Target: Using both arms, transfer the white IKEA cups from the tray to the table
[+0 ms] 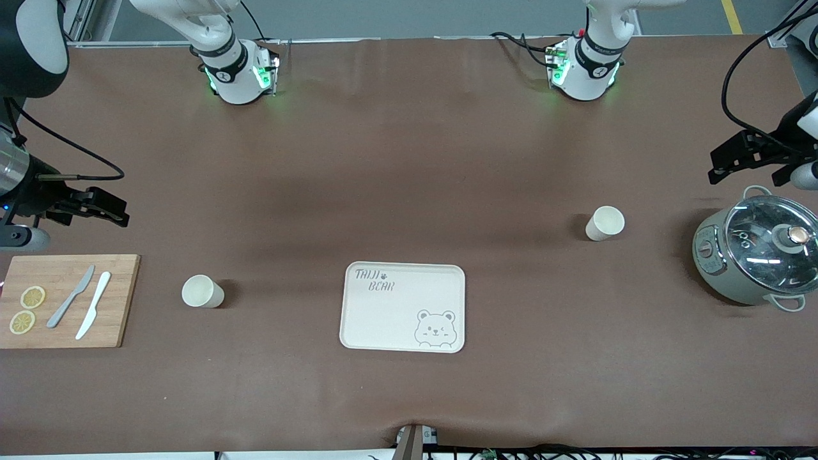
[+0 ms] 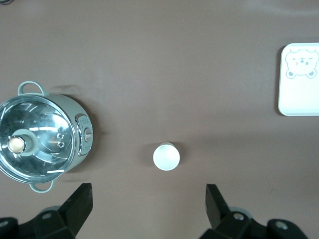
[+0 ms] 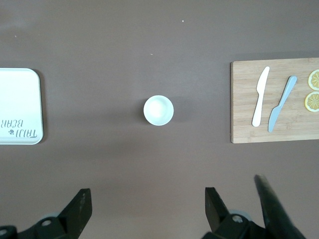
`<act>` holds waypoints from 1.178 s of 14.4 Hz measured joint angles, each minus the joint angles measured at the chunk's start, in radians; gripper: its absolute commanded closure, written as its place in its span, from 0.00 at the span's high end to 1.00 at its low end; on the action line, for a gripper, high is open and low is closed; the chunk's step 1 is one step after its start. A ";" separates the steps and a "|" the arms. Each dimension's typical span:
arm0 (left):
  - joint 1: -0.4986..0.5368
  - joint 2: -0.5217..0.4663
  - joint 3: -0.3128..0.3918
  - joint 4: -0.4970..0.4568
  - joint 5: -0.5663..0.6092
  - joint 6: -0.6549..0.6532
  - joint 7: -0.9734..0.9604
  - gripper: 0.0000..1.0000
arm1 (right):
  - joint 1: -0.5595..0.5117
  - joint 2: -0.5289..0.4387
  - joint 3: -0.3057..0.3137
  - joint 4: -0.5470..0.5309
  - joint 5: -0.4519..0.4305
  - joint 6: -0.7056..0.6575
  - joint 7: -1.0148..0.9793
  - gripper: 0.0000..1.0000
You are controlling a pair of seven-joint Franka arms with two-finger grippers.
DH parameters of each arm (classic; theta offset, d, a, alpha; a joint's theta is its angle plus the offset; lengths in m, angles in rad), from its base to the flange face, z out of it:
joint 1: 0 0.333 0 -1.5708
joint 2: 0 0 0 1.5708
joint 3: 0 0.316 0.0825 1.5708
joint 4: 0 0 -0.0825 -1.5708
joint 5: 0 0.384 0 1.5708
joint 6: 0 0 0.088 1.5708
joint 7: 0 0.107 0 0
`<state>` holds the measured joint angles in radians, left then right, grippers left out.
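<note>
Front view: both your arms are cut off by the frame edges, only bases and partial hands show. The right gripper (image 1: pixel 96 207) hangs over the table beside the cutting board (image 1: pixel 64 322) at the right arm's end; the left gripper (image 1: pixel 744 160) hangs over the table close to the pot (image 1: pixel 728 281) at the left arm's end. Fingers are hard to read here. One white cup (image 1: pixel 202 291) stands upright on the table between board and tray (image 1: pixel 383 319), mouth up. The other white cup (image 1: pixel 604 223) stands upright too, between tray and pot, farther from the camera than the first. The tray holds nothing (just the bear print). The pot has its glass lid (image 1: pixel 773 236) on; contents unreadable through the glare. The board carries two knives (image 1: pixel 83 303) and two lemon slices (image 1: pixel 25 310).

Left wrist view: your fingers (image 2: pixel 79 204) stand wide apart, gripping nothing, tips only partly in frame. The cup (image 2: pixel 166 156) sits between them but well below, rim facing the camera, long axis vertical, inside looks empty. Pot (image 2: pixel 82 137) is beside it, tray corner (image 2: pixel 299 99) is cropped.

Right wrist view: fingers (image 3: pixel 79 209) spread wide as well, nothing held. Cup (image 3: pixel 158 110) is seen straight down, upright, empty. Tray edge (image 3: pixel 20 107) is cut off, board (image 3: pixel 244 104) is partly cropped.
</note>
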<state>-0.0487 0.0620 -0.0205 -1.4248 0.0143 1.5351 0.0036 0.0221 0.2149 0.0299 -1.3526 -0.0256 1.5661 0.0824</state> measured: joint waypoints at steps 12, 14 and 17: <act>-0.028 0.000 0.018 -0.012 0.000 -0.092 0.087 1.00 | 0.000 0.003 0.000 -0.003 0.000 0.000 0.000 1.00; -0.031 0.007 0.019 -0.012 0.000 -0.107 0.112 1.00 | 0.000 0.004 0.000 -0.005 0.000 0.000 0.000 1.00; -0.031 0.008 0.020 -0.012 0.000 -0.117 0.117 1.00 | 0.000 0.005 0.000 -0.006 0.000 -0.001 0.000 1.00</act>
<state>-0.0794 0.0702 -0.0005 -1.4370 0.0143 1.4184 0.1208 0.0221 0.2196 0.0302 -1.3586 -0.0256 1.5650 0.0825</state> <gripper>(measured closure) 0.000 0.000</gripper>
